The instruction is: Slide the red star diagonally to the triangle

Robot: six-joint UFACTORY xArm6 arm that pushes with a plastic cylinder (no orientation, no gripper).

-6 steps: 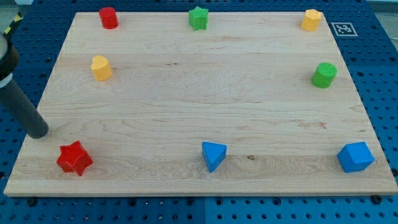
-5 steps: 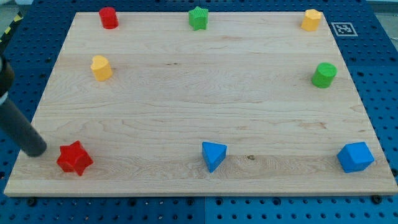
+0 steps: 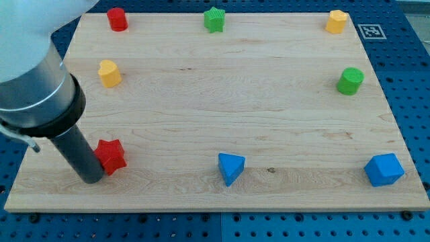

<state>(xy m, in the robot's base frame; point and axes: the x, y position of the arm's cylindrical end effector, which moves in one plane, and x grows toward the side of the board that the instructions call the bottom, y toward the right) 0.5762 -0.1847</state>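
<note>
The red star lies on the wooden board at the lower left. My tip rests on the board against the star's lower left side; the dark rod rises from it toward the view's upper left. The blue triangle lies near the bottom edge at the middle, to the right of the star and a little lower.
A red cylinder, a green star and a yellow block line the top edge. Another yellow block is at the left, a green cylinder at the right, a blue cube at the bottom right.
My tip has swung in from the board's left edge to the star's lower left. The red star has slid right and slightly up, closer to the blue triangle.
</note>
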